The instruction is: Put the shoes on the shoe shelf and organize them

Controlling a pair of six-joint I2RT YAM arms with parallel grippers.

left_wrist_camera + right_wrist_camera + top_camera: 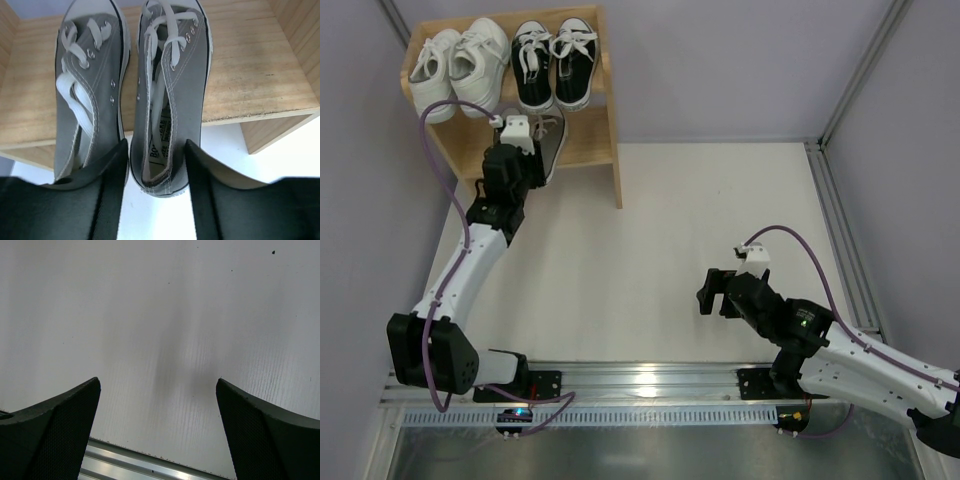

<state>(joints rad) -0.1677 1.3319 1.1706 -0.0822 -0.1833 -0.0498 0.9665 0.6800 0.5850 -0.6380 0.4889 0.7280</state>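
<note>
Two grey shoes with white laces lie side by side on the lower tier of the wooden shoe shelf, toes inward and heels overhanging its front edge. My left gripper straddles the heel of the right grey shoe. Its fingers stand on either side of that heel with a thin gap at the left one. The left grey shoe lies just beside it. From above, the left gripper reaches into the shelf, and white shoes and black shoes sit on the top tier. My right gripper is open over bare table.
The shelf stands in the back left corner against grey walls. An aluminium rail runs along the near table edge. The right gripper hovers over the white tabletop well to the right of the shelf.
</note>
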